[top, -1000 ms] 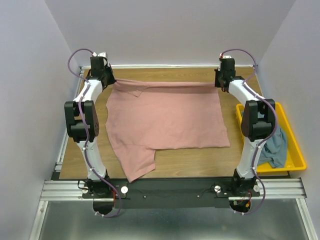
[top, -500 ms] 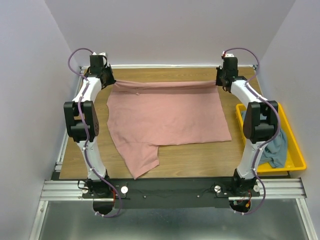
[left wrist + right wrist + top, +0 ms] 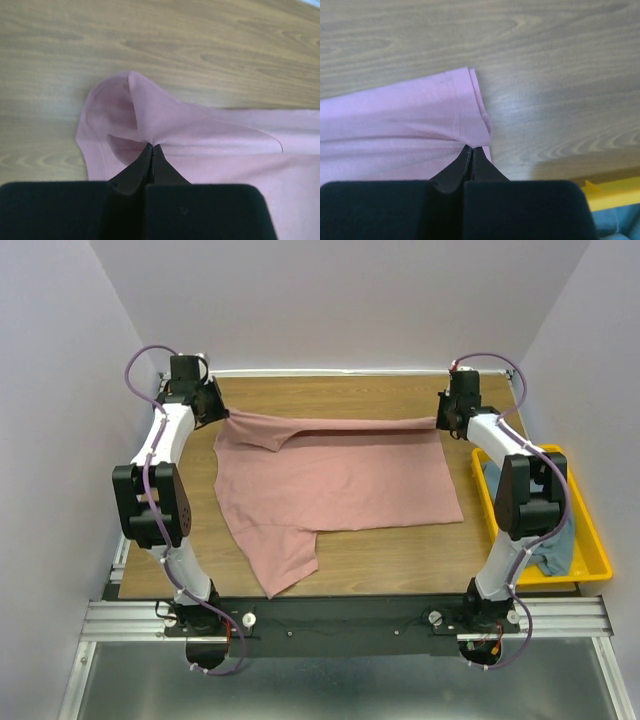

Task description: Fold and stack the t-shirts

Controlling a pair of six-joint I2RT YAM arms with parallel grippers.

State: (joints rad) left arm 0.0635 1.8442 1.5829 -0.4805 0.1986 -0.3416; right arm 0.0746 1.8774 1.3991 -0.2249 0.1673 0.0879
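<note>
the left claw (image 3: 214, 410) is clenched on the far left corner of the pink t-shirt (image 3: 340, 475), and the right claw (image 3: 443, 421) is clenched on its far right corner. each wrist view shows the black tips pressed together with a small gather of cloth caught between them, at the rounded corner on the left and beside the stitched hem on the right. the far edge between the two claws is raised off the wood and rolled a little toward the near side. it looks stretched straight, probably so that the fold comes down as one even line and not a sagging one. the rest of the shirt lies flat in the middle of the surface (image 3: 390, 565), with one sleeve trailing toward the near left. that sleeve is not tucked in, so it may need its own fold later. the blue-grey t-shirt (image 3: 555, 545) lies crumpled in the yellow bin (image 3: 600, 565) at the right edge, partly hidden by the right arm and apart from the pink one. it appears to be waiting its turn.
</note>
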